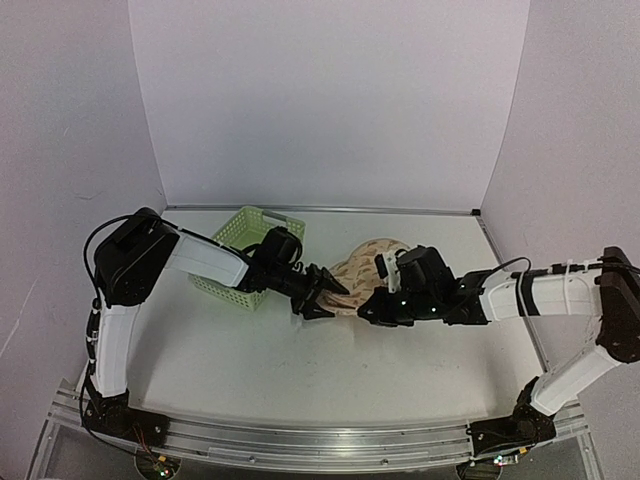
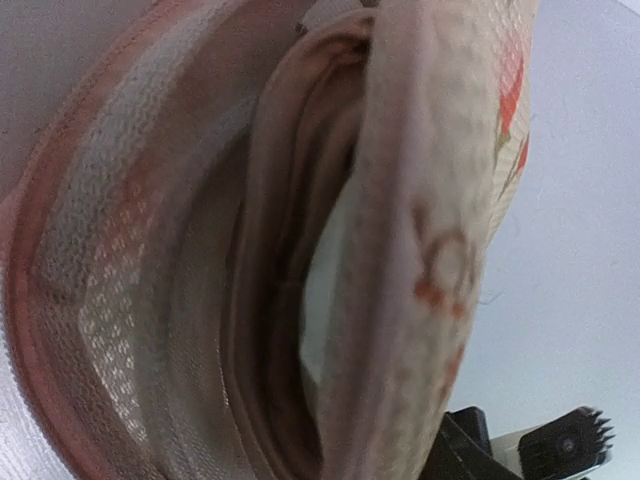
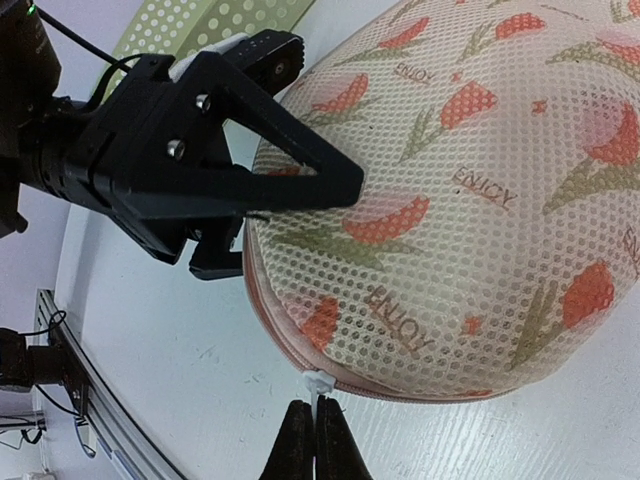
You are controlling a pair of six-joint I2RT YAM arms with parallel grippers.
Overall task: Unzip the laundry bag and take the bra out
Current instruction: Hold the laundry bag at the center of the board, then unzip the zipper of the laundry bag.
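Note:
The laundry bag point(image 1: 370, 262) lies mid-table, a beige mesh pouch with reddish tulips point(image 3: 480, 200). My right gripper point(image 3: 316, 412) is shut on the white zipper pull point(image 3: 318, 385) at the bag's near seam; from above it point(image 1: 365, 313) sits at the bag's front. My left gripper point(image 1: 322, 298) is at the bag's left end, its black fingers point(image 3: 290, 175) apart, one over the top shell and one below. In the left wrist view the printed shell point(image 2: 430, 200) is lifted off the mesh lining point(image 2: 110, 300). Smooth beige fabric, apparently the bra point(image 2: 275, 220), shows in the gap.
A light green slotted basket point(image 1: 245, 250) stands just left of the bag, behind my left forearm; its rim point(image 3: 200, 25) shows in the right wrist view. A metal rail point(image 1: 320, 440) runs along the near table edge. White walls close the back and sides.

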